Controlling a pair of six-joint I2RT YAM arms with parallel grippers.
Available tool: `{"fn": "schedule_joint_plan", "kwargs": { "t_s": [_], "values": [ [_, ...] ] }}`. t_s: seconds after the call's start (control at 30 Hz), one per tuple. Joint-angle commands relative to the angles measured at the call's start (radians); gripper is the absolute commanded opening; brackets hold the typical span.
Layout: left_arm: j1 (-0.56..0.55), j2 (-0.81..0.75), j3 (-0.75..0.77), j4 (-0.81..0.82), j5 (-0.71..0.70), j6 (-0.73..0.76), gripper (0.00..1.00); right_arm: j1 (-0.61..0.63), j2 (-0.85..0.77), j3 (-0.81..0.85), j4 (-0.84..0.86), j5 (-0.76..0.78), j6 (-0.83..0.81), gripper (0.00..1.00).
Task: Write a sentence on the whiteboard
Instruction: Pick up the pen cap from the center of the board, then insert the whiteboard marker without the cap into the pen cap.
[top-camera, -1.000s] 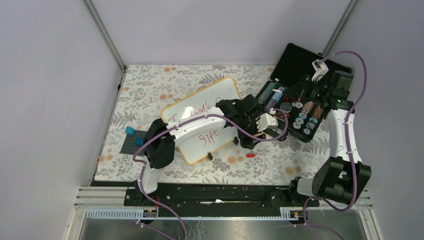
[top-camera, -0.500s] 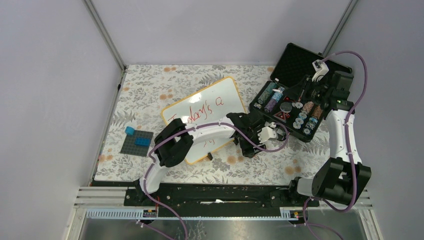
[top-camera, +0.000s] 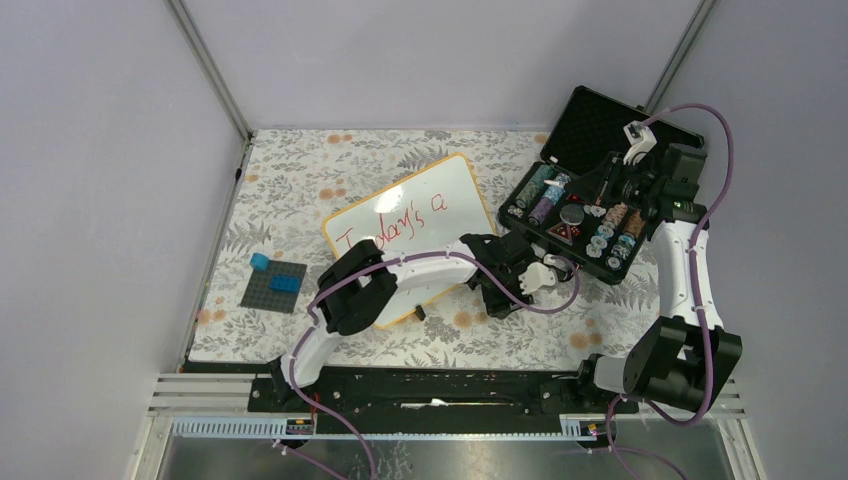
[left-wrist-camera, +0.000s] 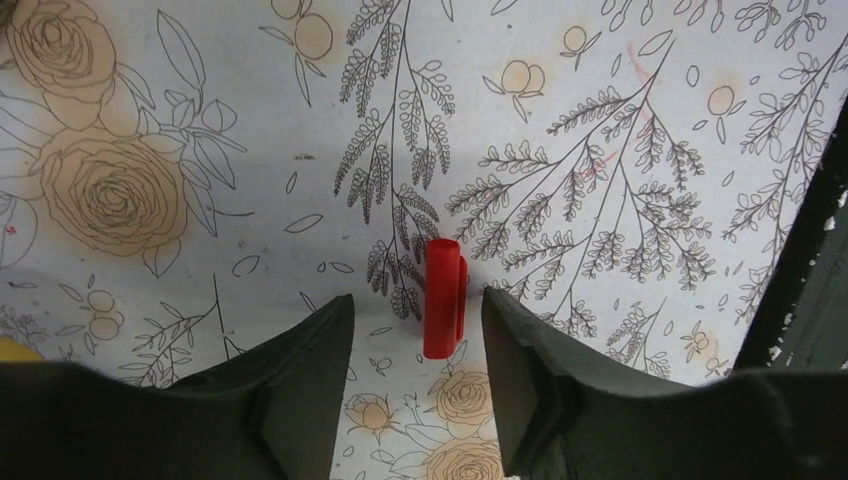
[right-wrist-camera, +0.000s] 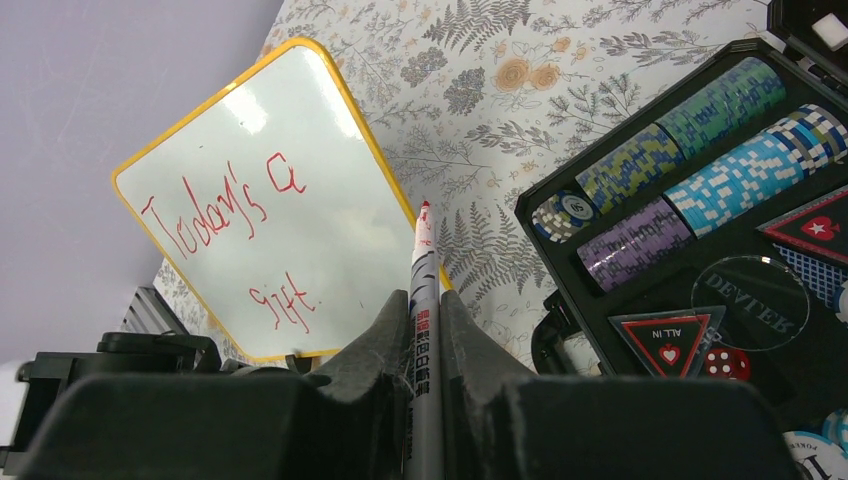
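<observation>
Your whiteboard (top-camera: 450, 180), flat and askew, with the sentence (right-wrist-camera: 220, 205) in red.
You see a glossy white board with an orange-yellow rim and rounded corners lying diagonally on the floral tablecloth (top-camera: 290, 170); it reads "Today's a" above "gift" (thin cursive strokes, light glare on the gloss).

Left gripper (left-wrist-camera: 418, 305) over red cap (left-wrist-camera: 444, 297)
Jaws stood apart, the cap lying between them on flowered cloth (left-wrist-camera: 600, 120).
</observation>
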Motion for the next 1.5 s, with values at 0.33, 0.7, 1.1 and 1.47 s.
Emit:
{"fn": "schedule_joint_plan", "kwargs": {
  "t_s": [0.33, 0.7, 1.1, 1.47],
  "values": [
    [-0.055, -0.019, -0.059, -0.025, -0.086, 0.026, 0.17, -0.007, -0.033, -0.004, 0.027, -0.032, -0.015, 0.0],
    [-0.044, -0.158, -0.037, -0.037, -0.023, 0.012, 0.0, -0.007, -0.035, -0.012, 0.027, -0.042, -0.016, 0.0],
    [0.134, -0.412, -0.051, -0.108, 0.082, 0.015, 0.0, 0.001, -0.017, -0.008, 0.041, -0.203, 0.05, 0.0],
    [0.208, -0.672, -0.147, -0.199, -0.039, 0.199, 0.0, 0.19, -0.069, -0.047, 0.038, -0.356, 0.097, 0.0]
  ]
}}
